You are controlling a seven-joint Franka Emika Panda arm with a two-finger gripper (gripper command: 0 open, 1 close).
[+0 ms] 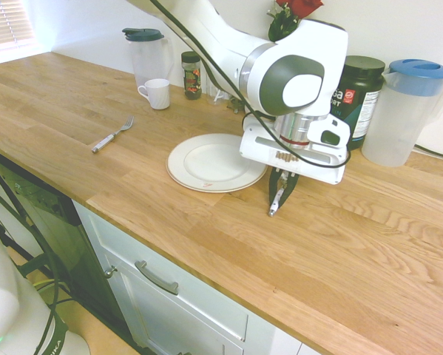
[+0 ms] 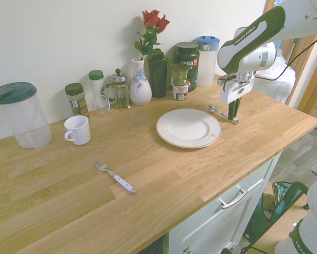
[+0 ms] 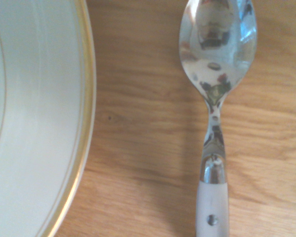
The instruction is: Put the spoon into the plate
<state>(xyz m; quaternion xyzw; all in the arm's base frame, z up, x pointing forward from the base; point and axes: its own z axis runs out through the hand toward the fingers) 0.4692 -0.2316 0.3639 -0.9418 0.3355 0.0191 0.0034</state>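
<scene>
Two fingers of the gripper (image 1: 275, 206) are closed on the handle of the spoon (image 3: 212, 205), beside the plate (image 1: 215, 164) and to its right, over the wooden counter (image 1: 228, 259). The spoon is outside the rim, bowl pointing to the far side. The step in hand looks like the grasp, just made or being settled; whether the spoon is off the wood, I cannot tell. Next comes a small lift, enough to clear the rim, then a short carry left and a release over the plate's middle. The wrist view gives the spoon's shiny bowl and the rim's gold band sharply, but no fork. Both exterior views show the fork (image 2: 121, 183), left of the plate; only the second takes in the flower vase (image 2: 141, 84).
</scene>
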